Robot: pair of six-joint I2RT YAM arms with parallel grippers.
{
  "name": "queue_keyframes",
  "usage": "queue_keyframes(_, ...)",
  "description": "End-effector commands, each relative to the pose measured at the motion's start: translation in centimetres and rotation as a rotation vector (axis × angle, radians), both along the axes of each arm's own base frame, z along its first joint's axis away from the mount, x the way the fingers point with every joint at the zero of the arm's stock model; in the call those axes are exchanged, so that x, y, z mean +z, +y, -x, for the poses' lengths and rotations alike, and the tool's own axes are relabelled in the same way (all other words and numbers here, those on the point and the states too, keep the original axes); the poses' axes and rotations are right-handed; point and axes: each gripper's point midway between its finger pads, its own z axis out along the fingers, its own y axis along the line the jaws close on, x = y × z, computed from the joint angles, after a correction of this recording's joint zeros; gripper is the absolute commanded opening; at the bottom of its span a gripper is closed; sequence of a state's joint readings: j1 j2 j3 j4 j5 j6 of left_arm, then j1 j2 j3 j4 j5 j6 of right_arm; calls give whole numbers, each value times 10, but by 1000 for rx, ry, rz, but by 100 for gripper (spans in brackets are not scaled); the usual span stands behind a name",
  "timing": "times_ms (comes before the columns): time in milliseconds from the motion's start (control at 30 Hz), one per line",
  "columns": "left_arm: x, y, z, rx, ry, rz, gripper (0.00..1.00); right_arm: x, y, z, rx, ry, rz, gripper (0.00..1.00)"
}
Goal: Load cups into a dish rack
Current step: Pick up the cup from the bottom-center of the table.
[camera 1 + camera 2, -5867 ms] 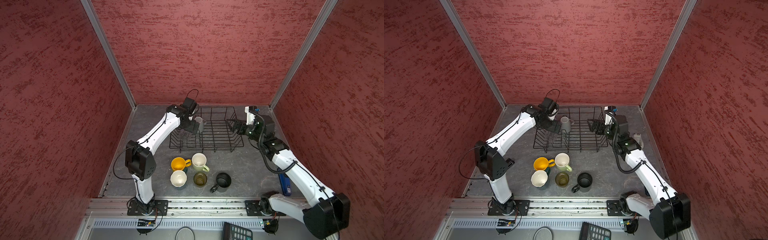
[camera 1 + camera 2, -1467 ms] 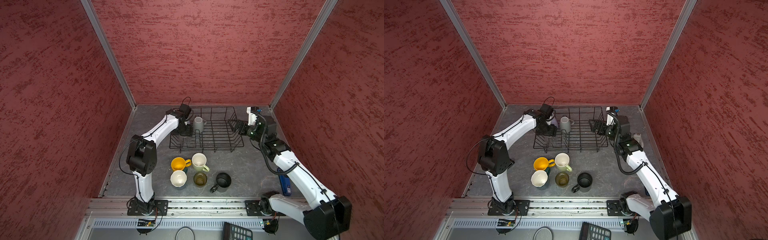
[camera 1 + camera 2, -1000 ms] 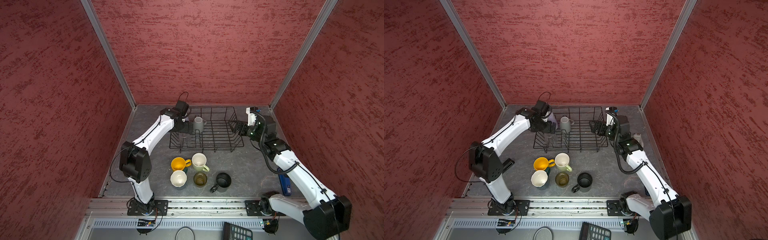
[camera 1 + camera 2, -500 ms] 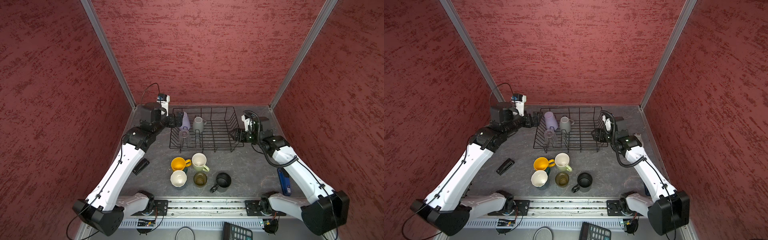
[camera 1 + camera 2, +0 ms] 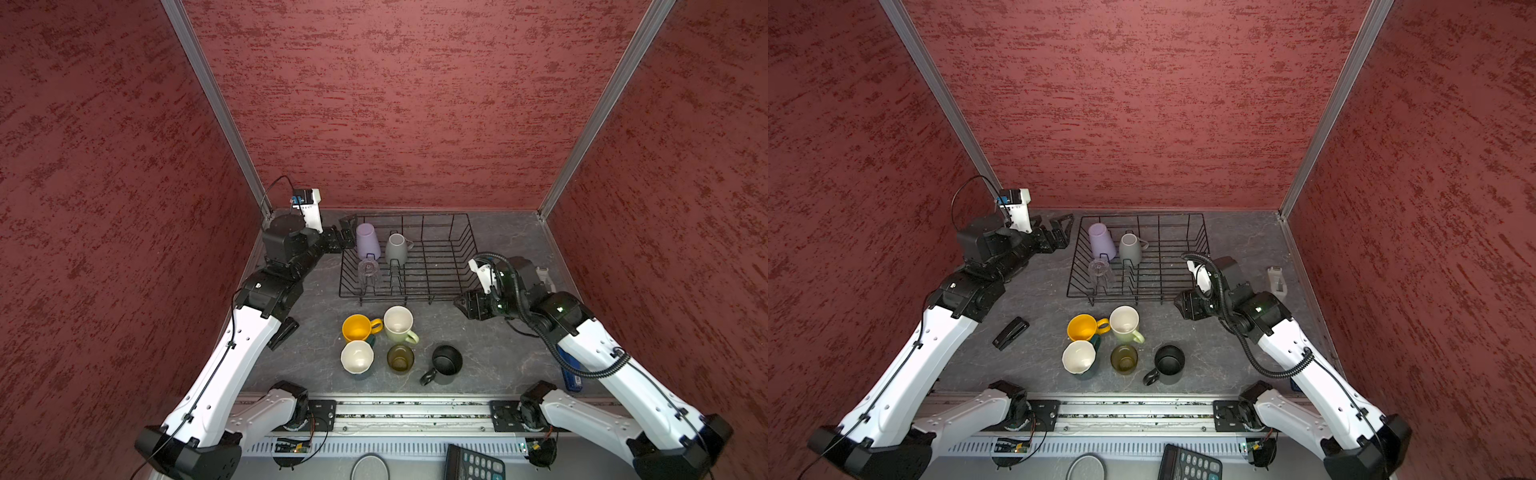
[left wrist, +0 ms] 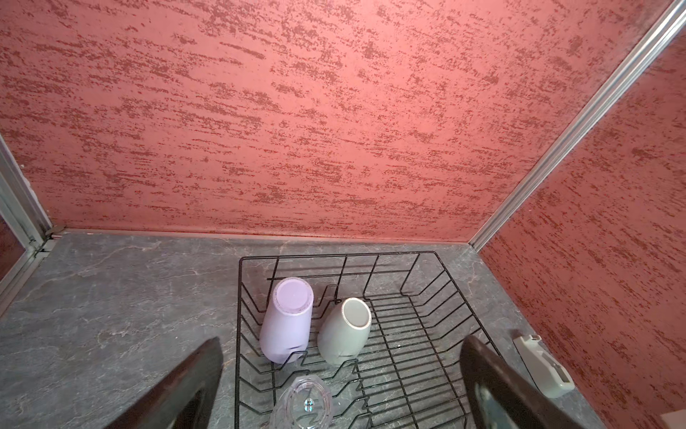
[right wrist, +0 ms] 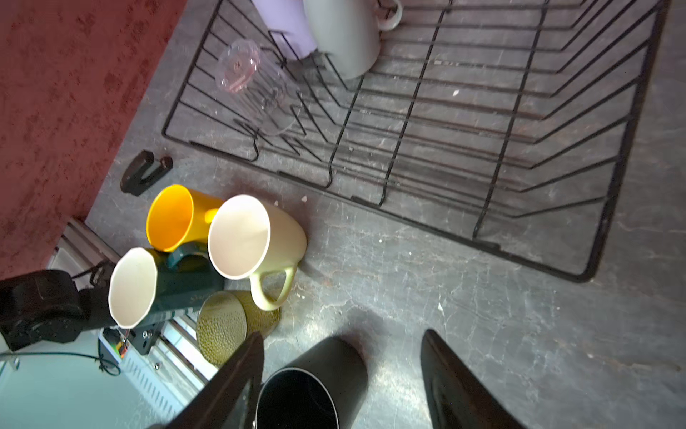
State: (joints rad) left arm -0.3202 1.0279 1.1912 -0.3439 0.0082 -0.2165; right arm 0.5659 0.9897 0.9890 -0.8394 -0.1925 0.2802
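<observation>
Task status, as I read it from my station: three of the eight cups are loaded. In the dish rack, at its left end, the lilac tumbler, the grey mug and the clear glass all sit mouth-down among the divider loops. Five cups are not yet loaded. They stand upright in a cluster on the worktop in front of the rack: the yellow mug, pale green mug, dark teal mug, olive-brown glass and black mug.

The left tool is spread wide and empty. It is just outside the rack's far left corner and touches nothing.

The right tool has its jaws apart and grips nothing. It hovers off the rack's near right corner, angled toward the black mug, which I judge to be the next pick.
</observation>
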Motion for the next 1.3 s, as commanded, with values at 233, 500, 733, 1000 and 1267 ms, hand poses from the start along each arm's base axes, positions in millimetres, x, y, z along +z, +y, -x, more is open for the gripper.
queue_keyframes(233,8,-14,8,-100,-42,-42,99,-57,-11,55,-22,201,98,61)
queue_keyframes(500,-8,-11,1,-115,33,-84,99,-78,-1,74,24,256,172,57)
queue_keyframes(733,-14,-7,0,-194,106,95,99,-103,2,82,-2,311,238,54)
queue_keyframes(1000,-17,-14,4,-280,108,77,100,-122,3,76,-56,326,272,48)
queue_keyframes(1267,-23,-8,10,-253,84,44,100,-141,12,74,-80,353,286,41)
